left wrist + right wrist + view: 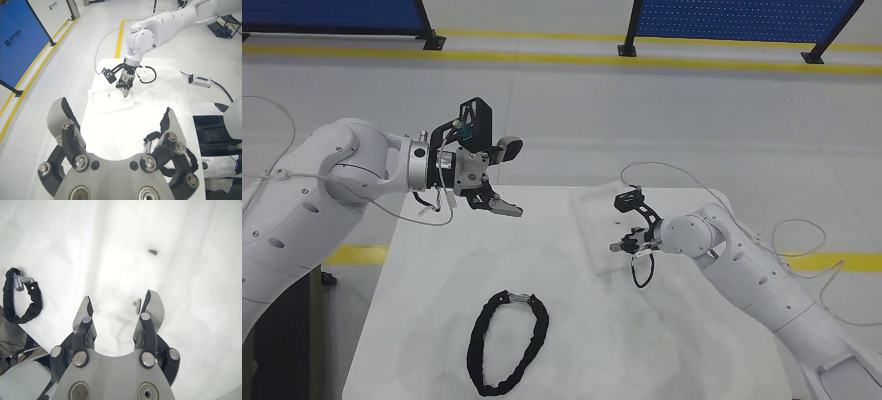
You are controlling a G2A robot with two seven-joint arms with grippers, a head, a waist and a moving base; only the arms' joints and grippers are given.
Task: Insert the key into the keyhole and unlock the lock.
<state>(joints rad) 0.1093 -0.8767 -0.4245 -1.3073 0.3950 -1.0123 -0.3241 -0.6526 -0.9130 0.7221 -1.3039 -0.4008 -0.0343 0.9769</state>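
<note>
Black ribbed pads (90,307): the right gripper (118,294) stands open, with nothing pinched between its fingers
Grey piece (139,306): small and flat, just beside one pad's inner face; cannot tell whether it touches or what it is
Dark piece (152,251): key-sized and blurred, lying on the white tray (105,106) beyond the fingertips, far right on the table (442,300)
Chain lock (36,298): black-sleeved loop joined at a silver cylinder (18,284), lying near, left of centre
Left gripper (115,105): spread wide and empty, above the table's far left part
</note>
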